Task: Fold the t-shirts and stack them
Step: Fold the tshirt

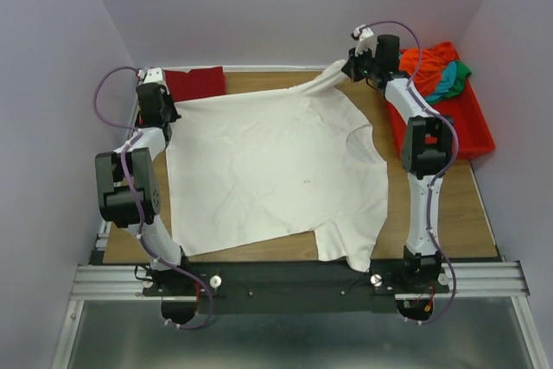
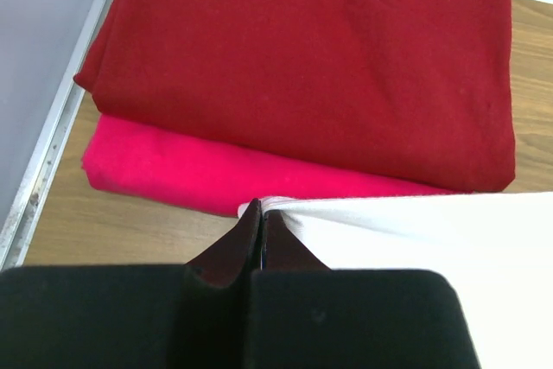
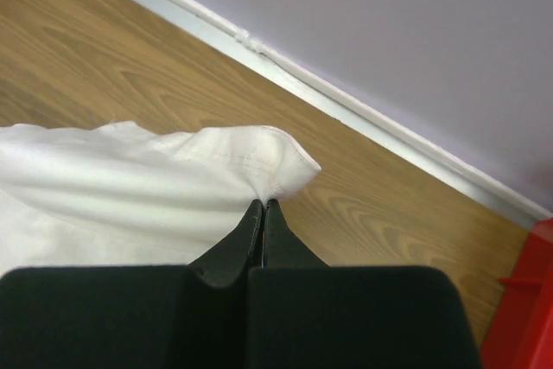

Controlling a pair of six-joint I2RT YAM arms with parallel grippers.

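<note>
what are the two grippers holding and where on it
Both hold the cream-white t-shirt: left gripper a hem corner, right gripper a sleeve cuff.

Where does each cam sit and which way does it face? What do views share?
Top external: above, behind the bases, looking down on the table; left arm and right arm show.
Left wrist: on left arm, facing dark red shirt over pink shirt; left gripper pinching white shirt.
Right wrist: on right arm, facing the wall and tray corner; right gripper pinching the white shirt.
Shared: white shirt in all three.
</note>
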